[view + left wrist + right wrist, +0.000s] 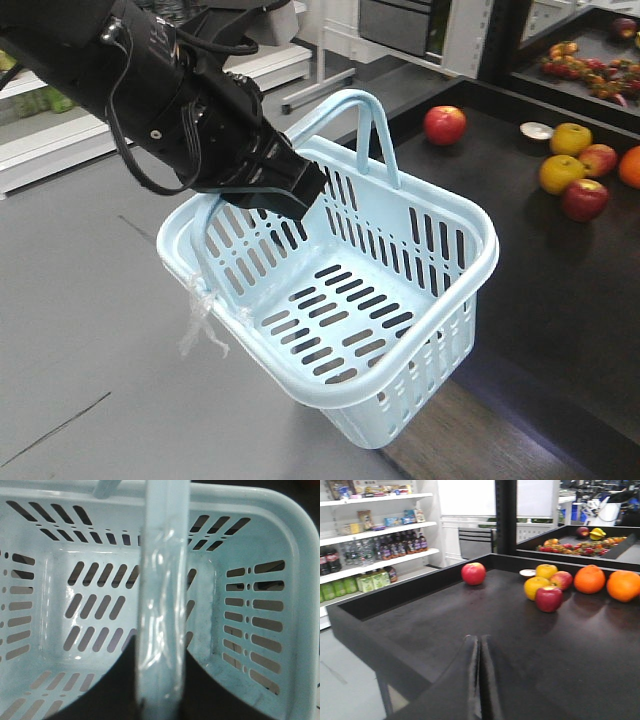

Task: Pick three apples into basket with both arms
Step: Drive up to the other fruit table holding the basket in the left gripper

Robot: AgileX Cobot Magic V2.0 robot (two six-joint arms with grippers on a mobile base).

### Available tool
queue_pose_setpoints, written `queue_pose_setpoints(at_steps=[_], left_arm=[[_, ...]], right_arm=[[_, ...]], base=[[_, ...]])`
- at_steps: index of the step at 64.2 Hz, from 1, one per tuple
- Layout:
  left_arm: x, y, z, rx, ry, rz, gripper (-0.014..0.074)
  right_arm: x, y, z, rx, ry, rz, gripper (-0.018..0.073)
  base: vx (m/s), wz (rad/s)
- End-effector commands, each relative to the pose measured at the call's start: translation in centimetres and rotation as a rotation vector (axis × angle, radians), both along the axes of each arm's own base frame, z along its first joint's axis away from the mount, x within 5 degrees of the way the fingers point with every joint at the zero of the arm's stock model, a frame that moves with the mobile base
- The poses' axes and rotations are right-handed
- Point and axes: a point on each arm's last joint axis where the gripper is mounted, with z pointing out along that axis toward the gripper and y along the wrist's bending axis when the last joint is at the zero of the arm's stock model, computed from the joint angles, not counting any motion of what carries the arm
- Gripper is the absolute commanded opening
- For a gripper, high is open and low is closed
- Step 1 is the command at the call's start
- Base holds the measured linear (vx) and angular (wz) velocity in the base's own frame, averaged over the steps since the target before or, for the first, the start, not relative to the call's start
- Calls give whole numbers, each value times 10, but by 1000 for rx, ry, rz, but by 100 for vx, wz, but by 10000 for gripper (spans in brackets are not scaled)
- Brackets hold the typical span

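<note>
My left gripper (298, 192) is shut on one hoop handle (162, 605) of the pale blue basket (166, 240), which hangs tilted in the air beside the black table. The left wrist view looks down into the basket (300, 555), which holds nothing, with the handle between dark jaws. Three red apples lie on the table: one alone (444, 124) (473, 573), a dark one (584, 198) (549, 599), and one behind it (600, 158) (562, 580). My right gripper (480, 639) is shut on nothing, low over the table's near part, well short of the apples.
Two yellow fruits (535, 587) (546, 571) and two oranges (589, 579) (623, 585) sit among the apples, beside a small white dish (527, 572). The black table (370, 630) has a raised rim. Store shelves (375, 530) stand to the left. A second fruit bin (580, 545) lies behind.
</note>
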Motion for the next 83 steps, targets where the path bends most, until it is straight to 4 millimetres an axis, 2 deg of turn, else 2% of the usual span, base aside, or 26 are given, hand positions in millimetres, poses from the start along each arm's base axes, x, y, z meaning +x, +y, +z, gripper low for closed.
queue_pose_setpoints(at_steps=[1, 83], left_arm=[[-12, 4, 23, -87, -50, 0, -7], [-12, 4, 23, -87, -50, 0, -7]], right_arm=[[0, 0, 4, -18, -72, 0, -3], [0, 0, 4, -18, -72, 0, -3]], base=[[9, -33], [12, -24]])
